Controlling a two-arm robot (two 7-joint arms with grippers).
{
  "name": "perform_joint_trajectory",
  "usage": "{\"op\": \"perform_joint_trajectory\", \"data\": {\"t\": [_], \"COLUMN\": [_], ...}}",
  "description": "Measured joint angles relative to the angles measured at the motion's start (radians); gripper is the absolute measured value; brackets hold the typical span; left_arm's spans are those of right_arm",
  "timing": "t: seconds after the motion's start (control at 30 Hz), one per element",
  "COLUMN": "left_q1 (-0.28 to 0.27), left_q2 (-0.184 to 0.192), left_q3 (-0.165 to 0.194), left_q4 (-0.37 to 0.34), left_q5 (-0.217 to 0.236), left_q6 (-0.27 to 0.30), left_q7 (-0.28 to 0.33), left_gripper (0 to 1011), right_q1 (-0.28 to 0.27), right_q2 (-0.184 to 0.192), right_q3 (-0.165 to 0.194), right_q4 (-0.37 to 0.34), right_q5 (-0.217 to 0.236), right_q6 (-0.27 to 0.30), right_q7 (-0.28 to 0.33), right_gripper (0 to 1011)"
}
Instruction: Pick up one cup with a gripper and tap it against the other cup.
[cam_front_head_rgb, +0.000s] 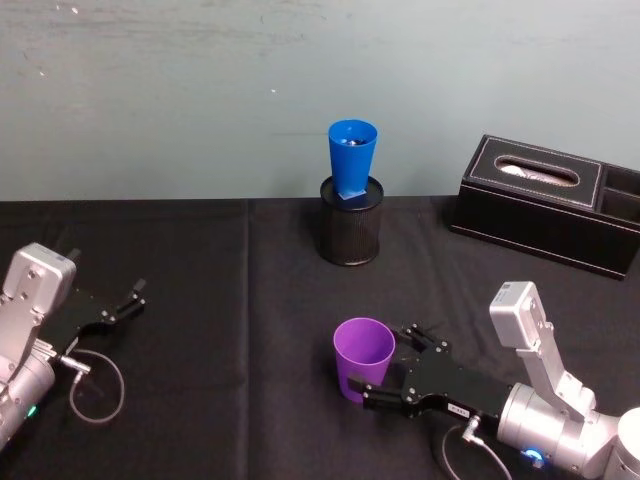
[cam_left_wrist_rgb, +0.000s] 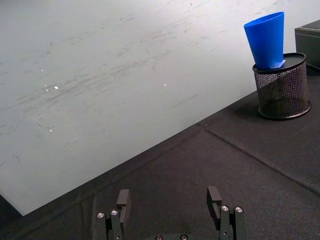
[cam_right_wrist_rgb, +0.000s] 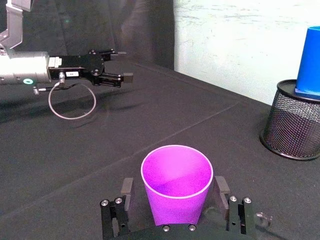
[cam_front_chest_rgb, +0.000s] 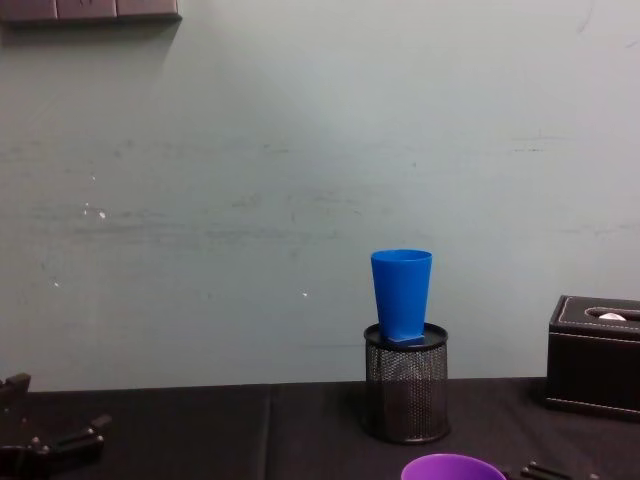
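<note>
Head view: purple tumbler (cam_front_head_rgb: 363, 352) upright on the black tablecloth (cam_front_head_rgb: 240, 330), front right, between the spread fingers of the right gripper (cam_front_head_rgb: 382, 362). Far finger partly hidden behind the tumbler. Small white label (cam_front_head_rgb: 455, 408) on the gripper's body, too small to read. Blue tumbler (cam_front_head_rgb: 352, 155) well apart at the back, base resting on a black mesh pen holder (cam_front_head_rgb: 350, 228), leaning slightly. Black tissue box (cam_front_head_rgb: 540, 200) to the right, cut off at the edge. Left gripper (cam_front_head_rgb: 133, 298) idle at far left.

Left wrist view: left gripper's fingers (cam_left_wrist_rgb: 123, 199) wide apart, nothing between, lower parts cut off. Pale patch (cam_left_wrist_rgb: 276, 64) at the blue tumbler's base, not legible.

Right wrist view: purple tumbler centred between the right gripper's fingers (cam_right_wrist_rgb: 127, 186), a narrow gap on each side, not gripped. Tumbler's base hidden behind the gripper body.

Chest view: purple tumbler's rim at the lower edge, rest cut off. Blue tumbler atop the pen holder.
</note>
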Motion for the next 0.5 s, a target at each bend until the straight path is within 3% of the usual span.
{"op": "perform_joint_trajectory", "data": {"t": [0.5], "left_q1": [0.000], "left_q2": [0.000], "left_q3": [0.000], "left_q4": [0.000], "left_q5": [0.000], "left_q6": [0.000], "left_q7": [0.000], "left_gripper": [1000], "right_q1": [0.013], "right_q2": [-0.023], "right_q3": [-0.003], "right_q4": [0.023], "right_q5": [0.002], "right_q6": [-0.010], "right_q7": [-0.001], "right_gripper": [1003]}}
